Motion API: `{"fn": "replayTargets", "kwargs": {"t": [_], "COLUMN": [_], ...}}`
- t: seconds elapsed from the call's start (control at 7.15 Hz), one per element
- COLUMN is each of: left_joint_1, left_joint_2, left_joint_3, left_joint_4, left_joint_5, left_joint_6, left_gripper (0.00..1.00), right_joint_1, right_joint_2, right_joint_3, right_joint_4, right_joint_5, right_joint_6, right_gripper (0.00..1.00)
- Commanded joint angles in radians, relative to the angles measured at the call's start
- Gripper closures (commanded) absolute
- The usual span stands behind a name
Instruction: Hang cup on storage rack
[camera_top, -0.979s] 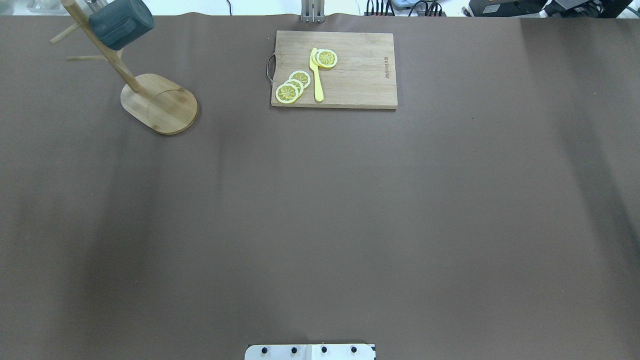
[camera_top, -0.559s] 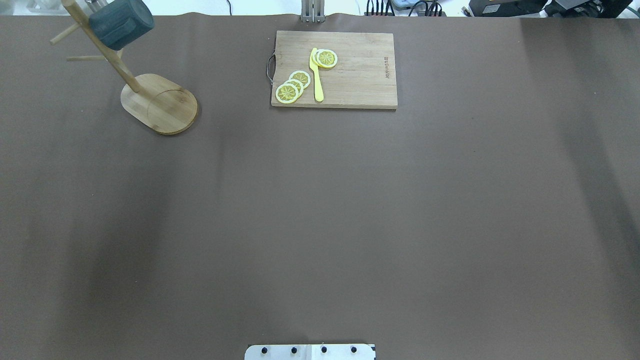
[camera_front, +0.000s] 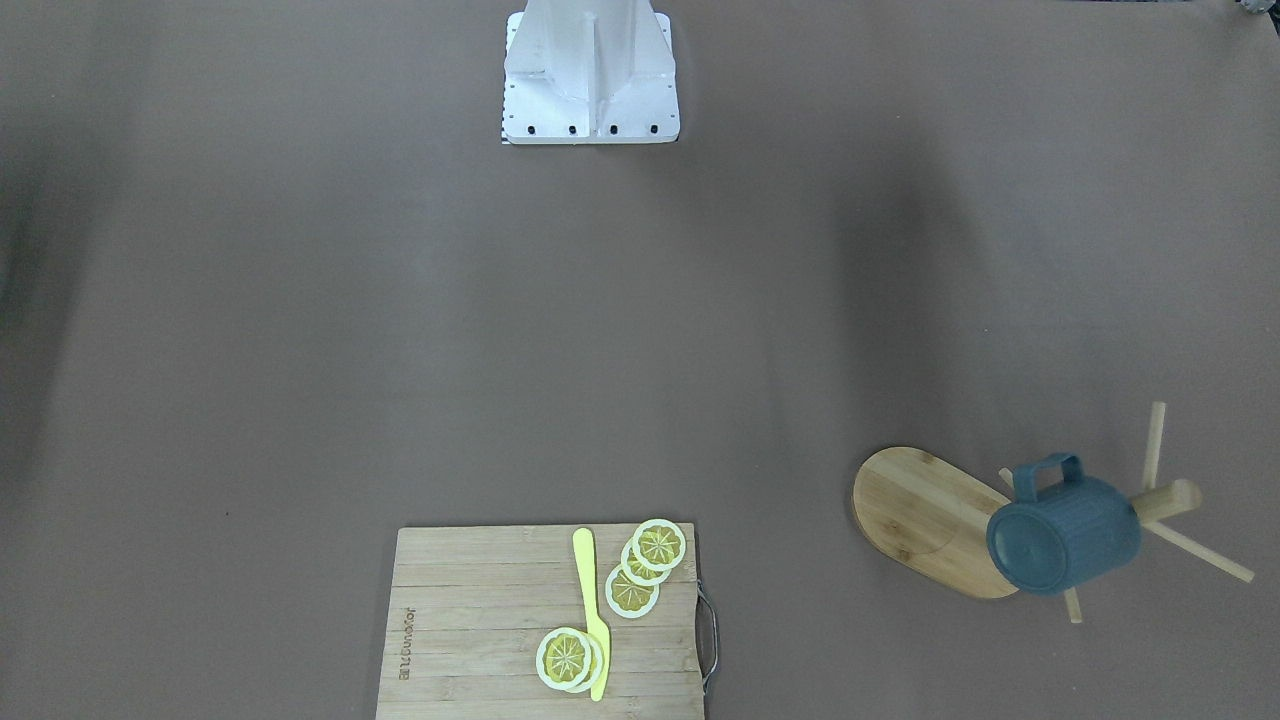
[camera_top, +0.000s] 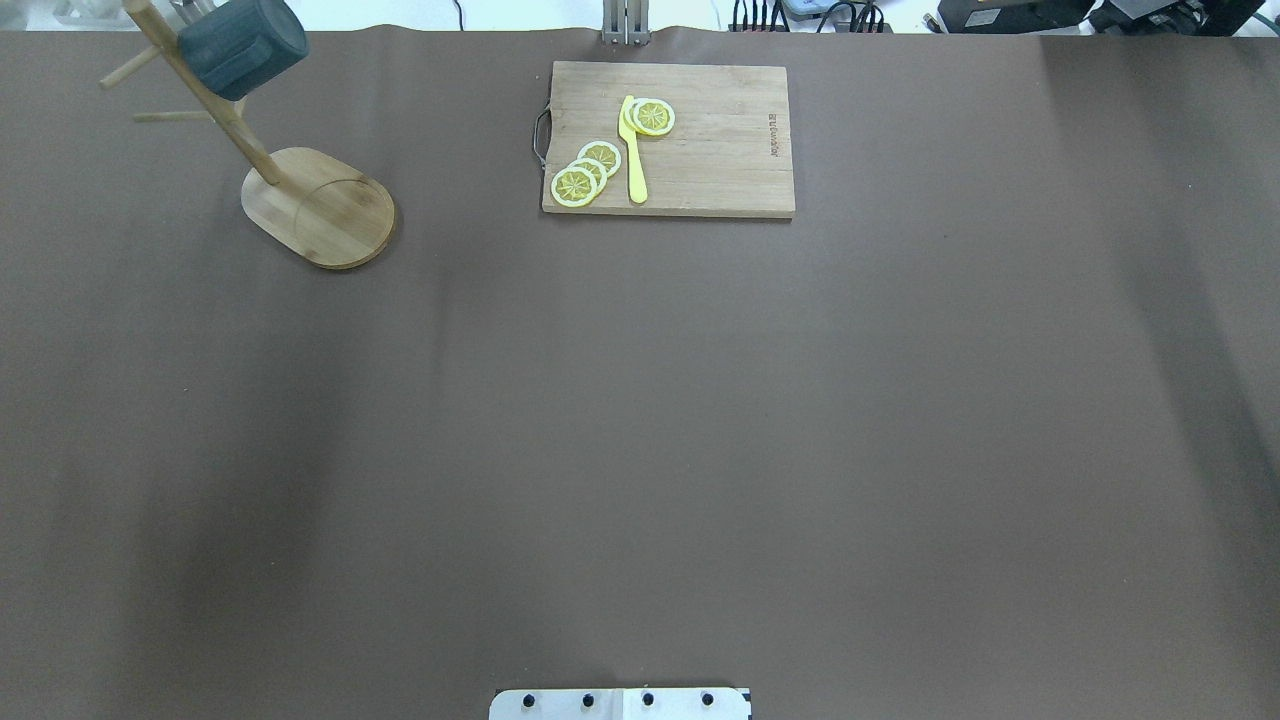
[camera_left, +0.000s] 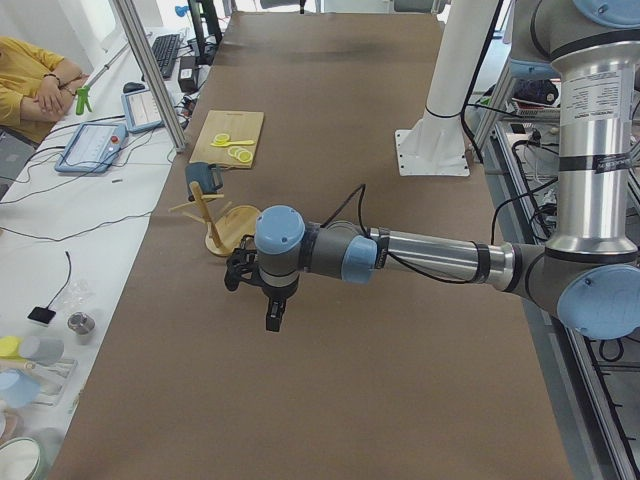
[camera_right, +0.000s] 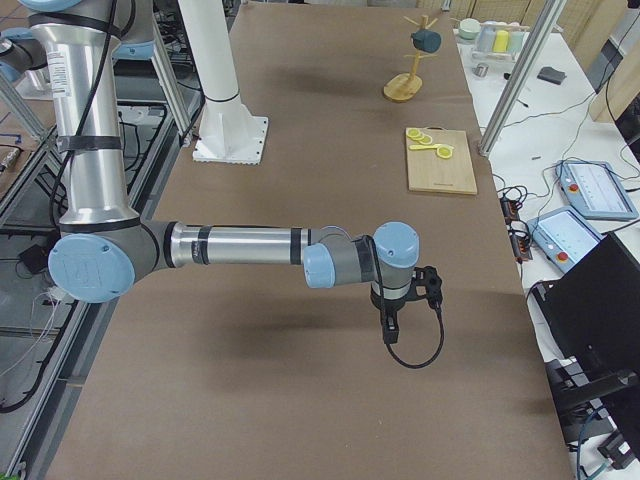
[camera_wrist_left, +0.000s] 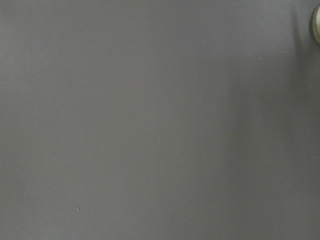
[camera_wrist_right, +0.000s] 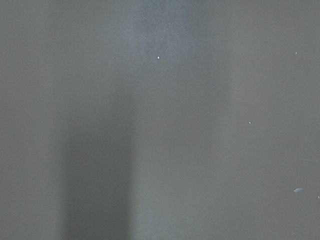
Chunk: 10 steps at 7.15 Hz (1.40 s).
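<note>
The cup (camera_top: 240, 45) is up on the storage rack (camera_top: 330, 215), off the worktop (camera_top: 640, 420). It is carried high beside the top of the post and tipped on its side, so that its flat bottom faces outward. Its loop handle lies in among the pegs, but whether a peg runs through the loop is too small to make out. The rack stands on its oval base in the far left corner of the worktop, away from the robot's side. A bamboo cutting board (camera_top: 720, 150) lies flat against the far edge near its middle, well apart from the rack. On it are lemon slices (camera_top: 575, 185) and a yellow knife (camera_top: 634, 160). The left gripper (camera_left: 272, 310) hangs above the brown cover toward the left end of the worktop with its fingers pointing down, touching nothing and apart from the rack. It shows only in the side view — I cannot tell whether its fingers are spread or pressed together. The right gripper (camera_right: 390, 325) hangs the same way over the right end, near the far edge, fingers down and holding nothing that can be seen — its state too cannot be told. Both wrist views show only bare brown cover, except for a bit of the rack's base at the edge of the left one.
</note>
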Motion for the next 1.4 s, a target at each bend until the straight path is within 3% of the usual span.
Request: {"fn": "replayTargets", "kwargs": {"t": [0.0,0.28,1.26], "left_joint_1": [0.001,0.001,0.003], "left_joint_2": [-0.002,-0.005,-0.002], "left_joint_3": [-0.001,0.004,0.002], "left_joint_4": [0.003,0.001,-0.002], "left_joint_5": [0.004,0.004,-0.004], "left_joint_6": [-0.007,-0.009,-0.009], "left_gripper": [0.02,0.02,0.02], "right_joint_1": [0.001,0.001,0.001], "right_joint_2": [0.004,0.009,-0.026], "right_joint_3": [0.012,0.057,0.06], "right_joint_4": [0.001,-0.011,-0.013], "right_joint_5": [0.004,0.005,0.02], "right_joint_6": [0.0,0.0,-0.001], "right_gripper": [0.0,0.0,0.0]}}
